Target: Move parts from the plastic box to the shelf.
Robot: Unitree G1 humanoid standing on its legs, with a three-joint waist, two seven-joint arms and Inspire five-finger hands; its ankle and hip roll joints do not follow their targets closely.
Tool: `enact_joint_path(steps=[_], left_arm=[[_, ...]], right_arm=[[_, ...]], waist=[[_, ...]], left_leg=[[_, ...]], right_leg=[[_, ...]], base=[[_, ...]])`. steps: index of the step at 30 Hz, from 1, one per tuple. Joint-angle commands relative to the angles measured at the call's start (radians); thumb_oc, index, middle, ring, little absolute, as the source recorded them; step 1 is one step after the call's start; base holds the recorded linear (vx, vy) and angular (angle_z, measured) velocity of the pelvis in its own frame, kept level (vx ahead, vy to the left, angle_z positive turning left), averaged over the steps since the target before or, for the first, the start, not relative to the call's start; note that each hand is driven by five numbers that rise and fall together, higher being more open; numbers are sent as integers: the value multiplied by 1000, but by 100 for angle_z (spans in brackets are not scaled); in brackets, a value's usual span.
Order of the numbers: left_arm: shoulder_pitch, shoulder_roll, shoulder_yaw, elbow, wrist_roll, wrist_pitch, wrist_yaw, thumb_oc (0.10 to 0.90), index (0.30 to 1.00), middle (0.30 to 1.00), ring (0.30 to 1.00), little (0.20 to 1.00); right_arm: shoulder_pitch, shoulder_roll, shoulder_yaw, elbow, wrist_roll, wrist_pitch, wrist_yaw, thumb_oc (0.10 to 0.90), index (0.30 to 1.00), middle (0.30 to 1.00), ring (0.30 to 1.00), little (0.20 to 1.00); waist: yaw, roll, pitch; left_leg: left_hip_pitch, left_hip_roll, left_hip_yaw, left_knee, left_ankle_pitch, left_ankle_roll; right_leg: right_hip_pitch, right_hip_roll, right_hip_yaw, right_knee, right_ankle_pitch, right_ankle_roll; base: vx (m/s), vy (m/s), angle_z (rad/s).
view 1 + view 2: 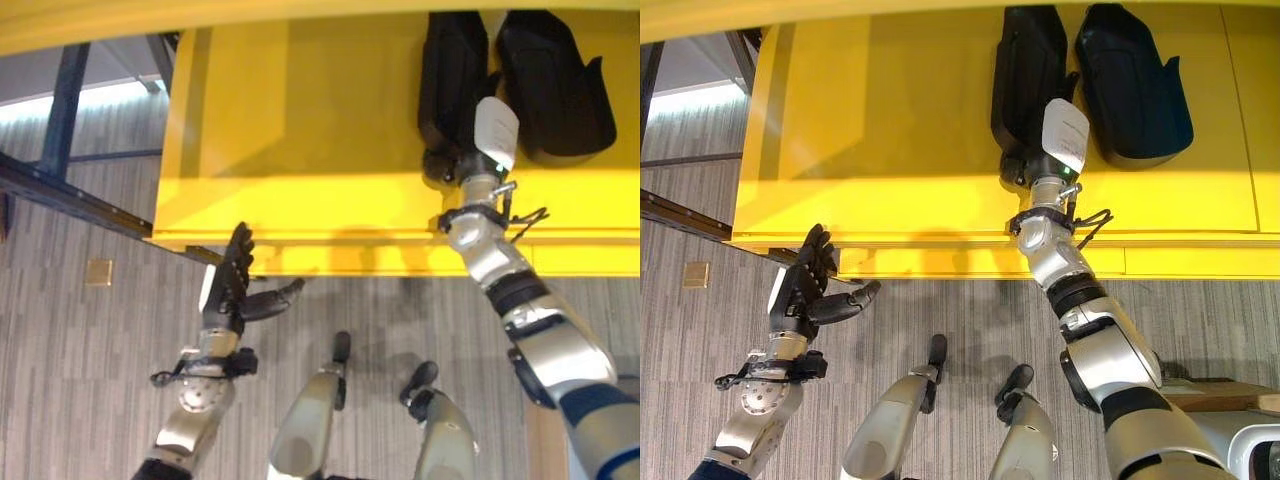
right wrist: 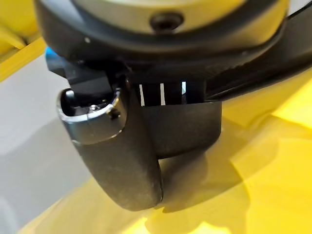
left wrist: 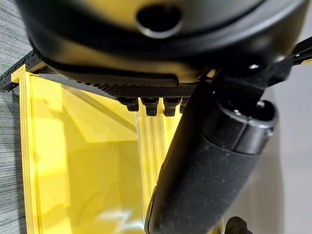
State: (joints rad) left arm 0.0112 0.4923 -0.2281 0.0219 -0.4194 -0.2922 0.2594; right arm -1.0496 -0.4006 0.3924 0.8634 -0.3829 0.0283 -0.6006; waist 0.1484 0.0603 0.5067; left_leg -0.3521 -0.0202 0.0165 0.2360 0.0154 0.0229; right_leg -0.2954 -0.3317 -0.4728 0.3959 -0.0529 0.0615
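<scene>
We see two black parts on the yellow shelf (image 1: 890, 120) toward its right end: the left part (image 1: 1025, 75) sits in our right hand (image 1: 1040, 150), fingers curled round its near end, beside the right part (image 1: 1135, 85). Our left hand (image 1: 805, 290) hangs below the shelf's front edge, fingers straight, empty.

Left hand (image 1: 800, 290) spread flat; right hand (image 1: 1035, 150) reaches forward, fingers hidden.

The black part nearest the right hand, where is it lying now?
The black part lies on the yellow shelf, on the right side of the eye views, beside a second black part, with the right hand on it.
</scene>
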Motion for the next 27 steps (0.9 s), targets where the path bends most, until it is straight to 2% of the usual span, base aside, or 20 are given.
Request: enact_joint_path(steps=[1, 5, 12, 27], left_arm=[[-49, 6, 36, -111, 29, -61, -1, 900, 1000, 1000, 1000, 1000], [-53, 7, 29, -102, 28, -66, -11, 900, 1000, 1000, 1000, 1000], [-49, 4, 31, -94, 24, -70, -21, 900, 1000, 1000, 1000, 1000], [-41, 14, 19, -91, 15, -73, -52, 900, 1000, 1000, 1000, 1000]], right_arm=[[-45, -33, 55, -66, -66, -25, 17, 400, 300, 300, 300, 300], [-42, -30, 100, -61, -137, -25, 51, 400, 300, 300, 300, 300], [-41, -38, 150, -20, -174, -29, 88, 400, 300, 300, 300, 300], [-49, 9, 283, 65, -278, -46, 173, 400, 300, 300, 300, 300]], waist=[[7, -1, -1], [12, -7, 0], [17, -17, 3], [38, -27, 10]], left_leg=[[84, 31, 59, 3, -81, 3], [76, 29, 54, 14, -83, 3], [74, 29, 52, 15, -82, 4], [66, 26, 41, 23, -81, 2]], right_leg=[[-33, -76, 72, -33, 217, 115], [-37, -78, 72, -30, 217, 114], [-38, -80, 71, -28, 222, 116], [-34, -81, 64, -29, 226, 117]], base=[[0, 0, 0], [0, 0, 0], [0, 0, 0], [0, 0, 0]])
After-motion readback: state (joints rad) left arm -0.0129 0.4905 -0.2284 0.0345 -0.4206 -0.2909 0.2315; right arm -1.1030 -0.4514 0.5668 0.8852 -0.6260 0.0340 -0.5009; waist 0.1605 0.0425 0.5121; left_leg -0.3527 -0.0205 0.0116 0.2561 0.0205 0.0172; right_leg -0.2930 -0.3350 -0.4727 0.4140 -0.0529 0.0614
